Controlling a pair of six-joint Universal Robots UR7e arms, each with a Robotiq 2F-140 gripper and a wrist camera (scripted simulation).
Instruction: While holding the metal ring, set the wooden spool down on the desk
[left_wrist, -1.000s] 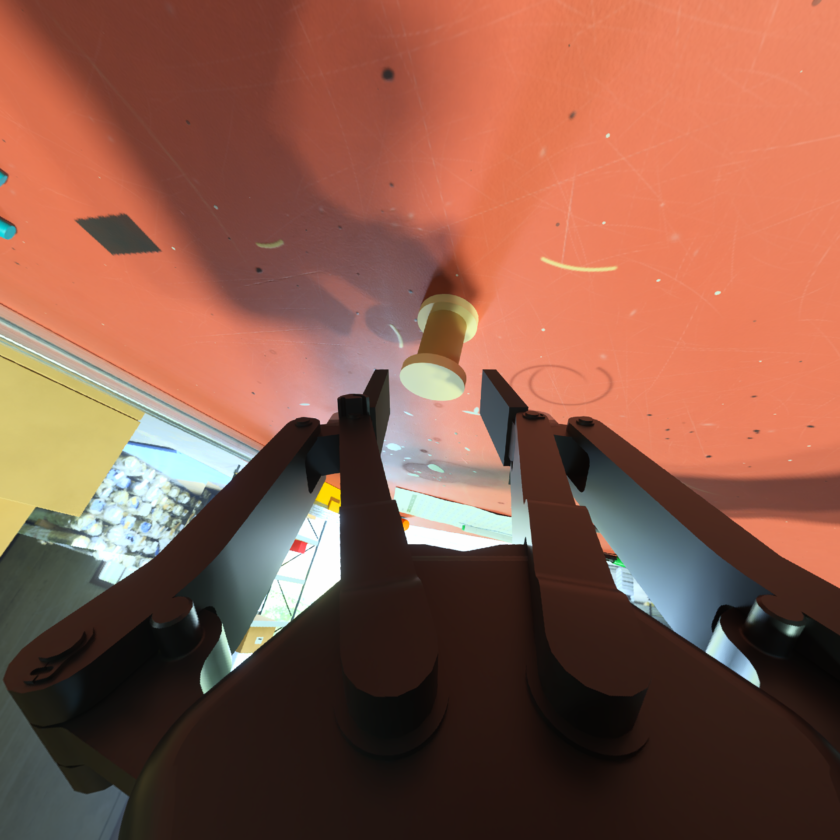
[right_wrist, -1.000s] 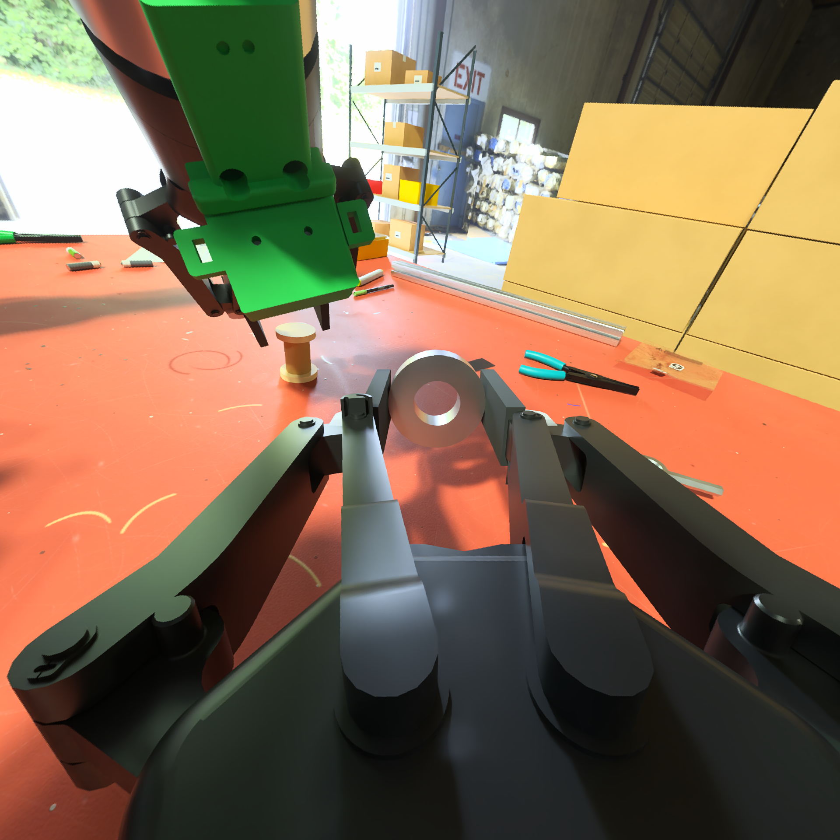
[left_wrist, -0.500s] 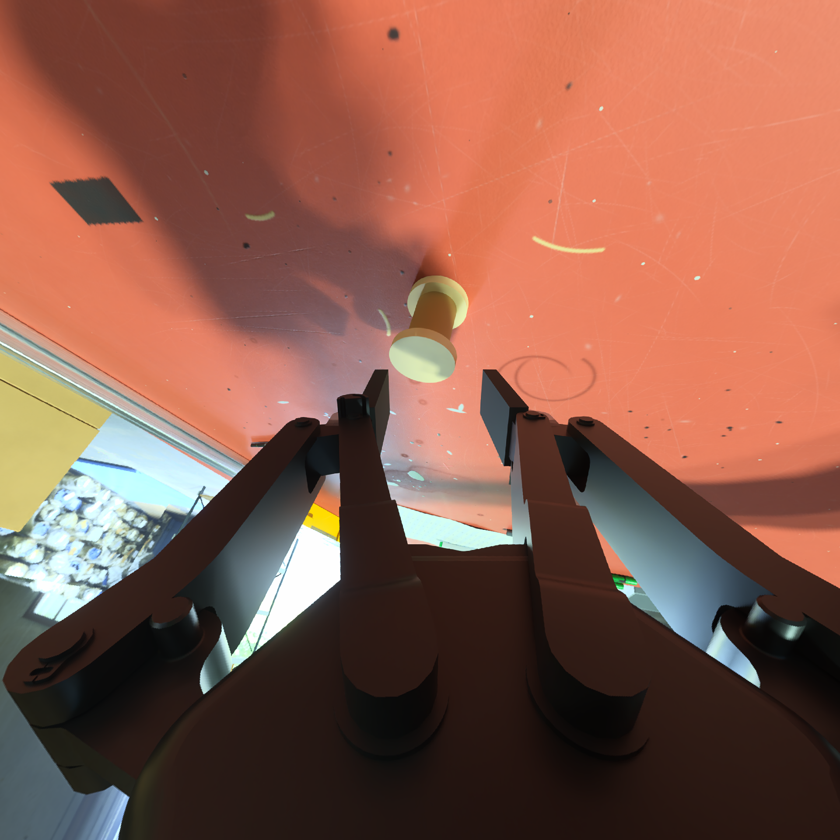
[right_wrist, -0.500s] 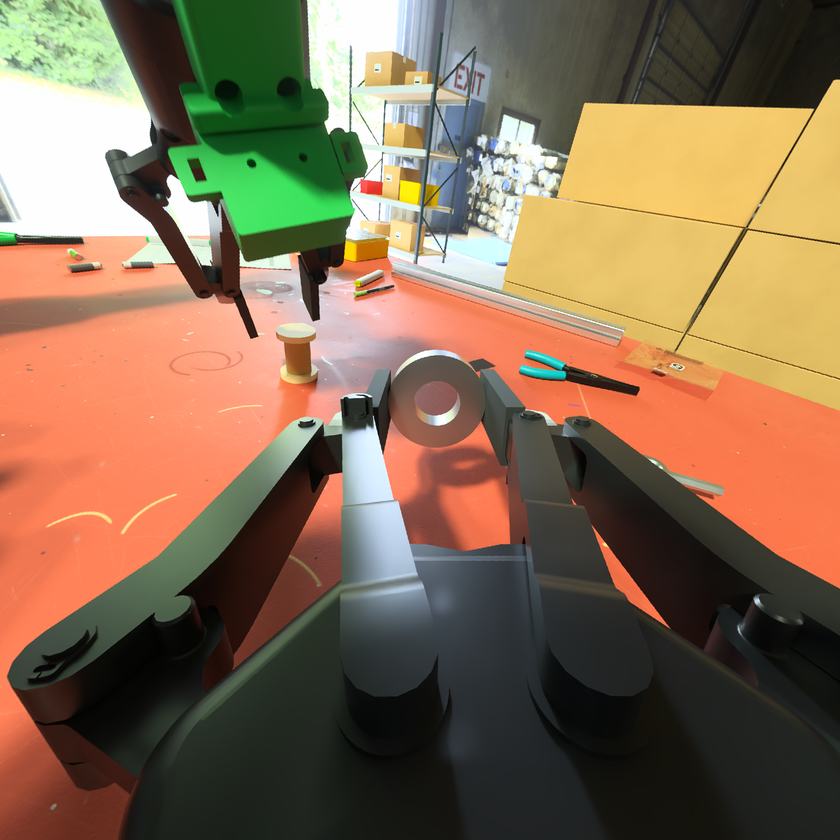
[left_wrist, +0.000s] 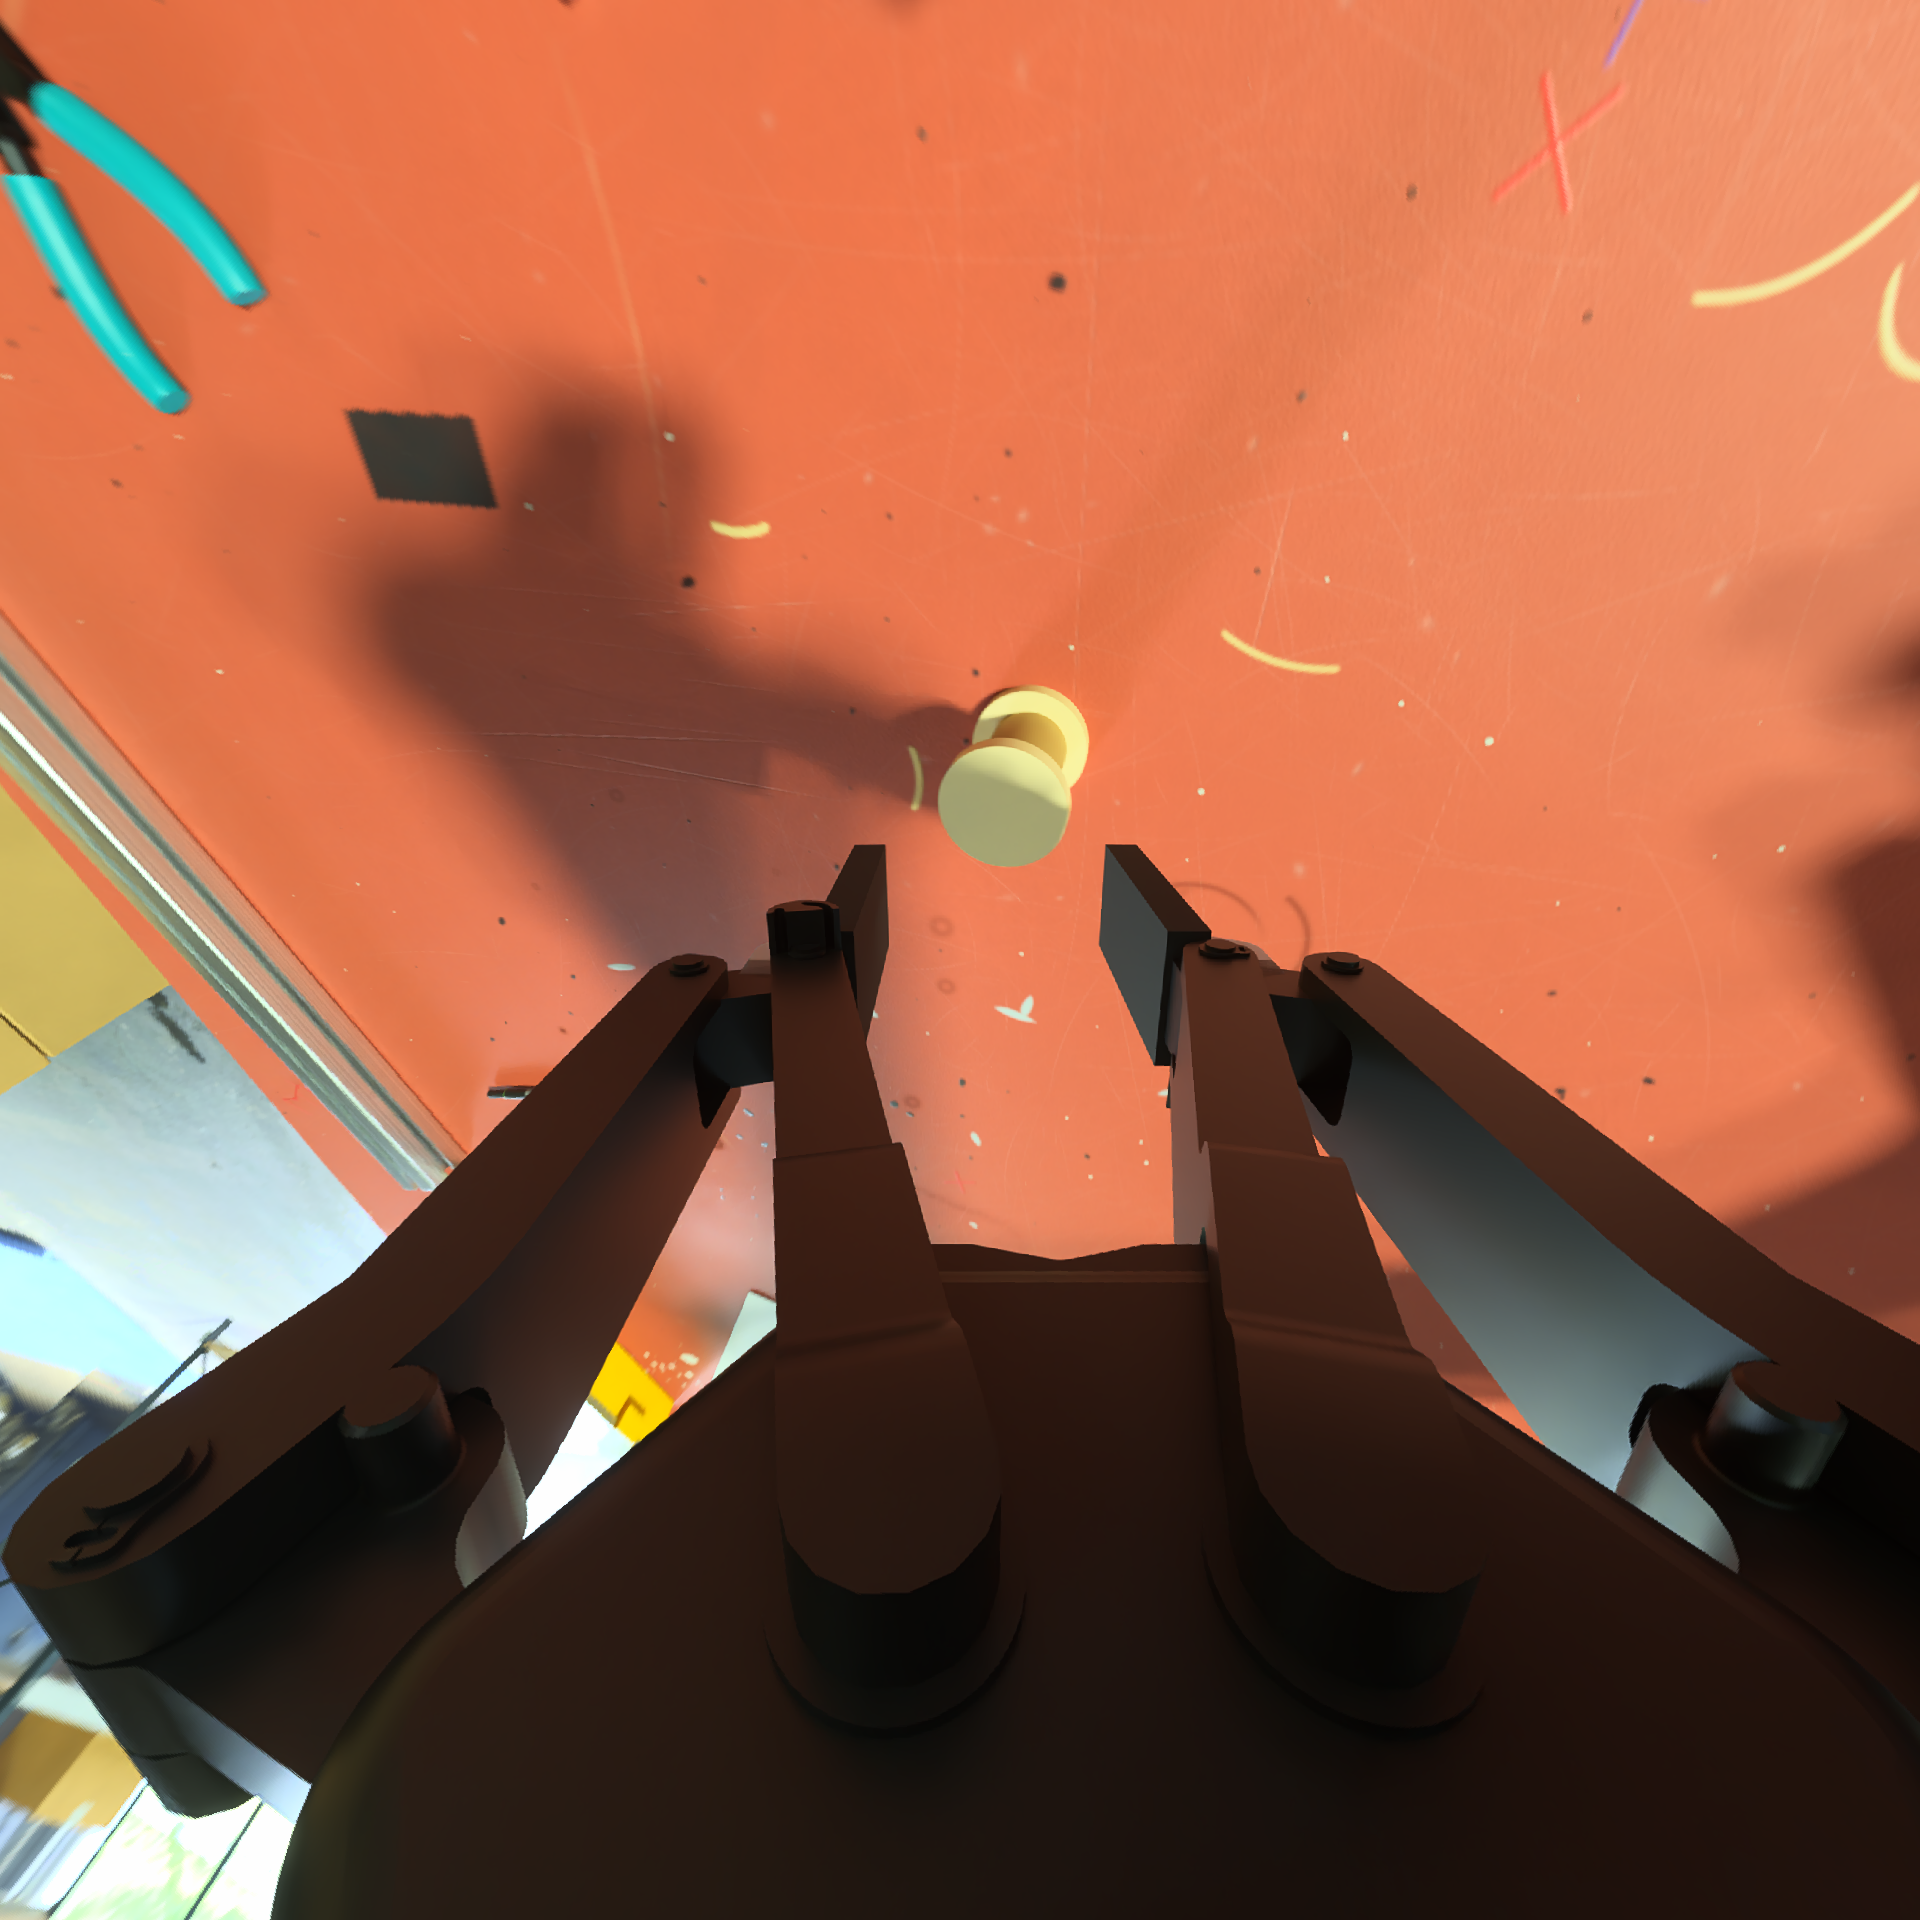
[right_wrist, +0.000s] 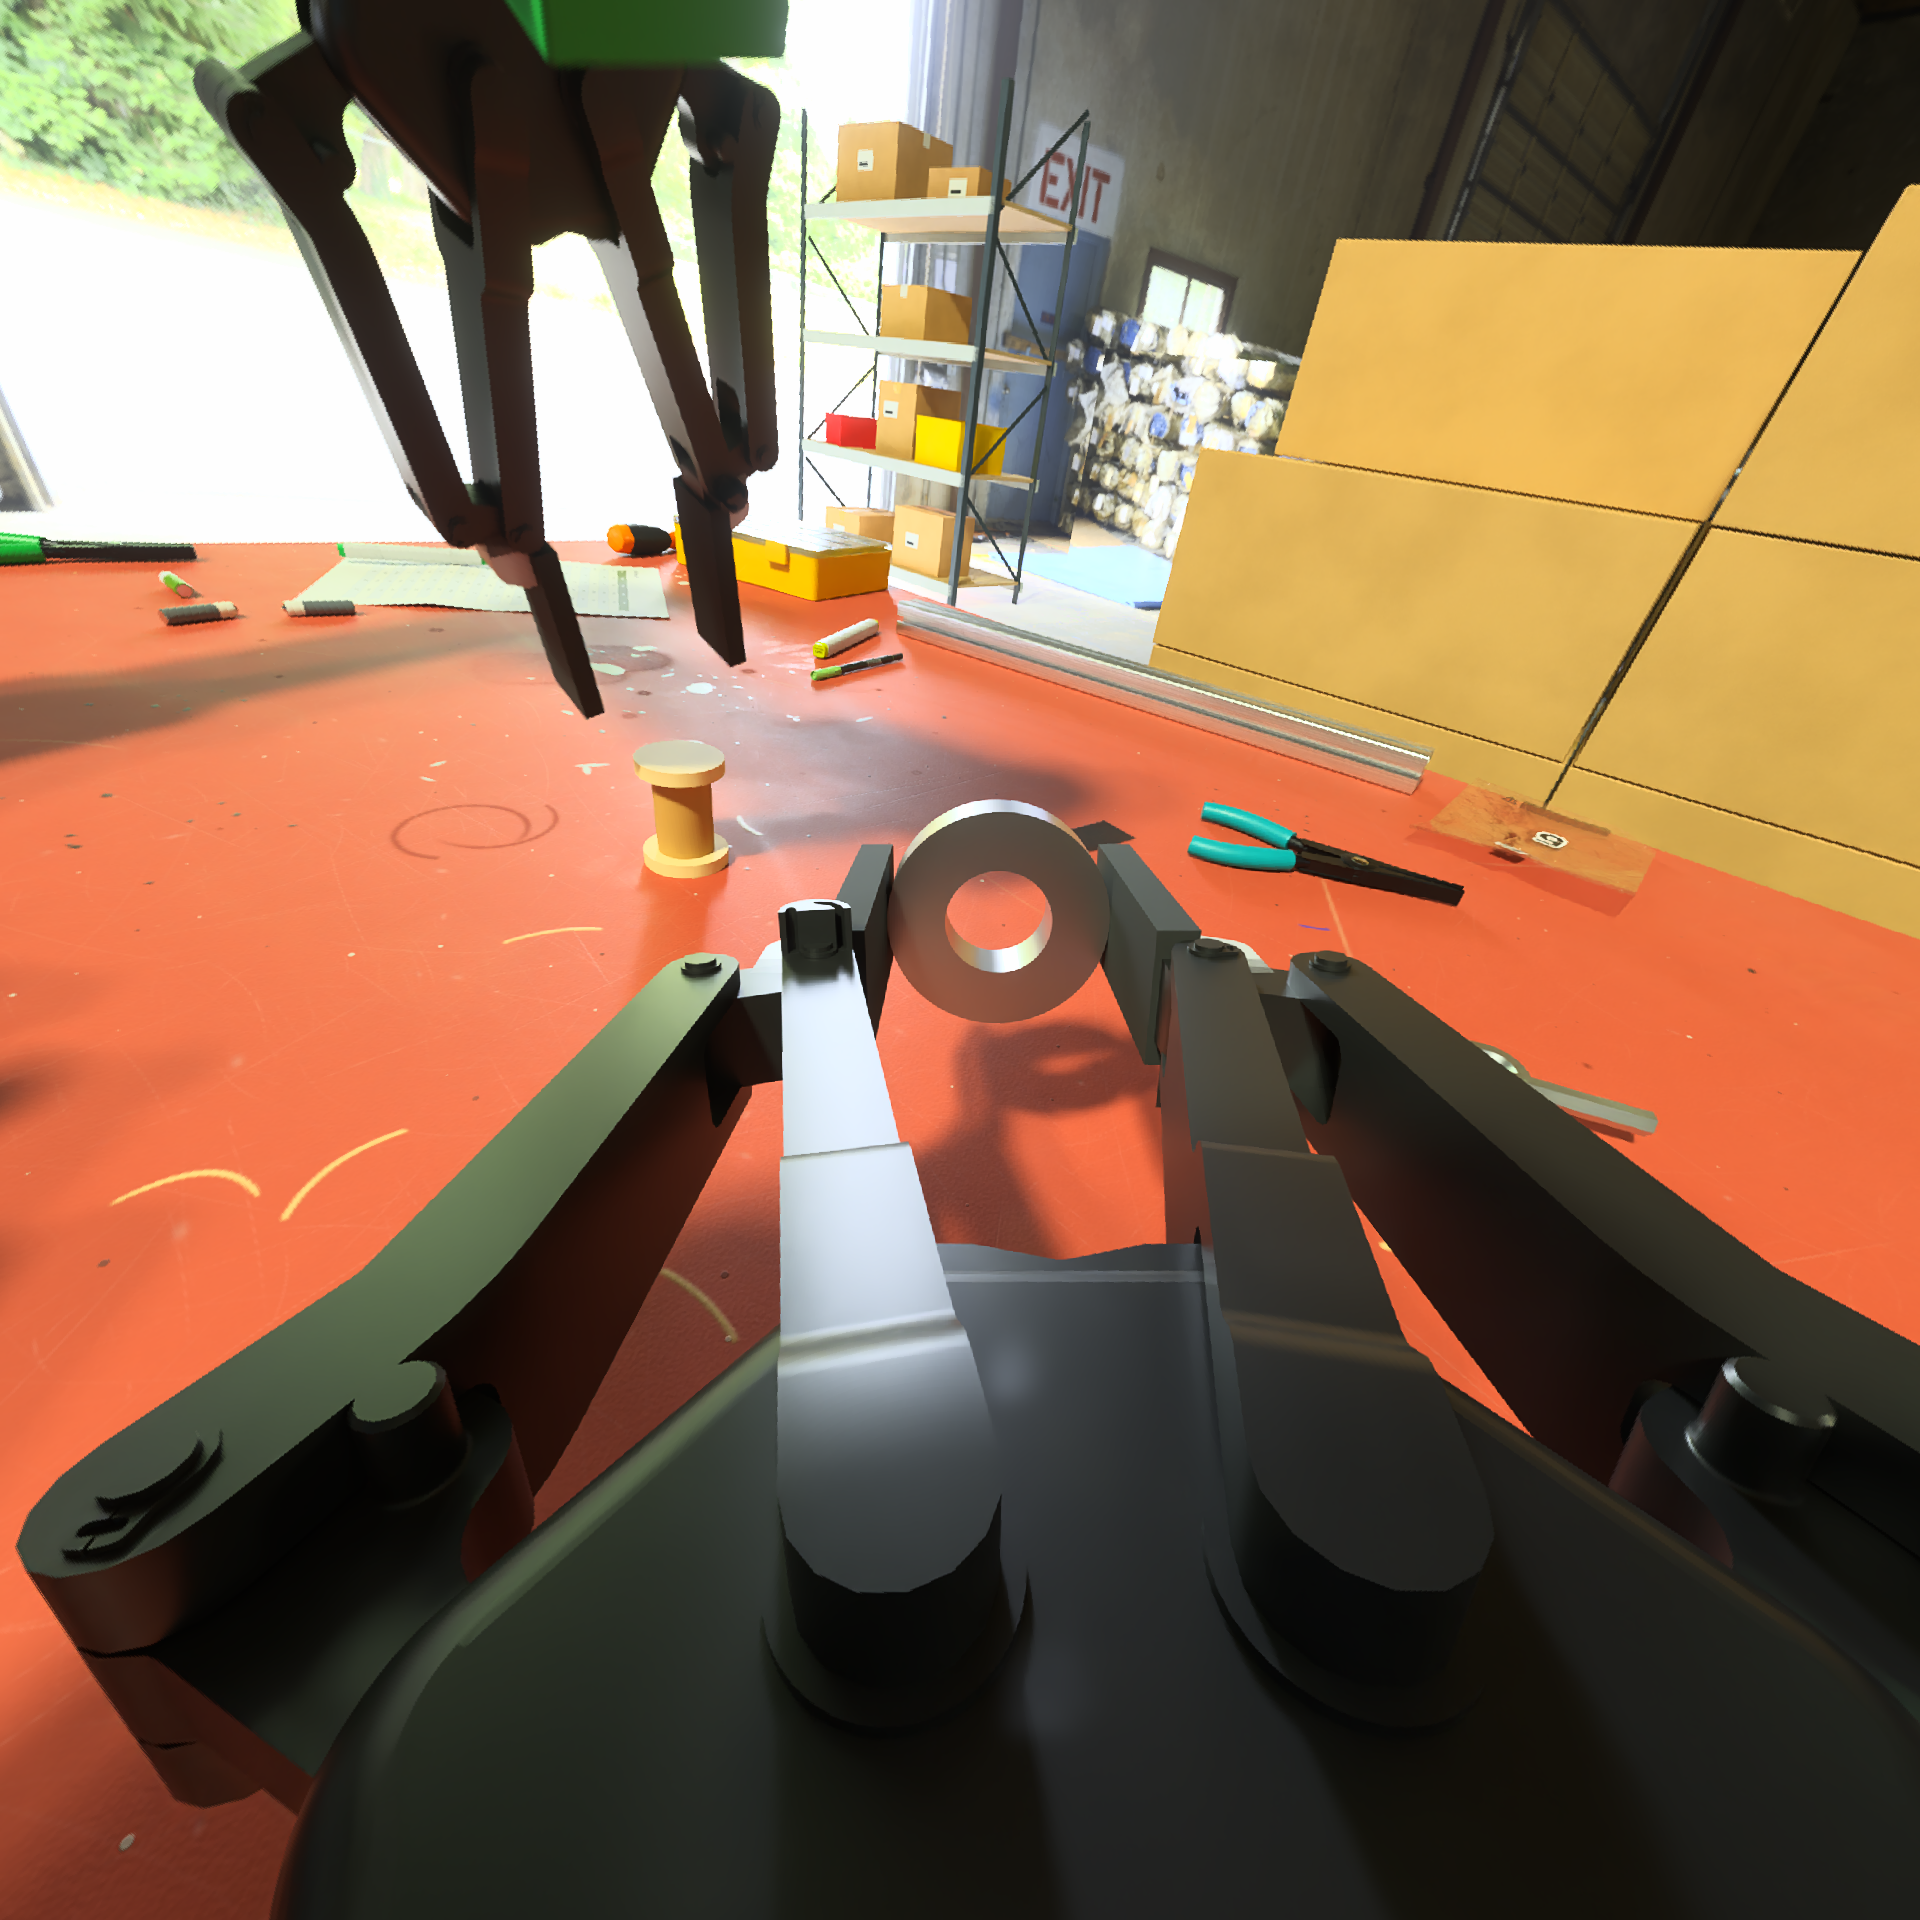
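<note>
The wooden spool (right_wrist: 682, 808) stands upright on the orange desk (right_wrist: 312, 987), free of both grippers. It also shows in the left wrist view (left_wrist: 1013, 777), seen from above. My left gripper (left_wrist: 992, 914) is open and empty, well above the spool; in the right wrist view it (right_wrist: 649, 665) hangs above and behind the spool. My right gripper (right_wrist: 997, 914) is shut on the metal ring (right_wrist: 995, 912) and holds it above the desk, to the right of the spool.
Teal-handled pliers (right_wrist: 1309, 847) lie right of the ring, also showing in the left wrist view (left_wrist: 114, 239). Markers (right_wrist: 847, 649), a paper sheet (right_wrist: 488, 587) and a yellow case (right_wrist: 805, 561) lie at the back. A metal rail (right_wrist: 1153, 691) lines the far edge. A small see-through plastic bag lies at the right.
My left gripper has risen away from the spool, which stays standing on the desk. The right gripper has held still with the ring.
</note>
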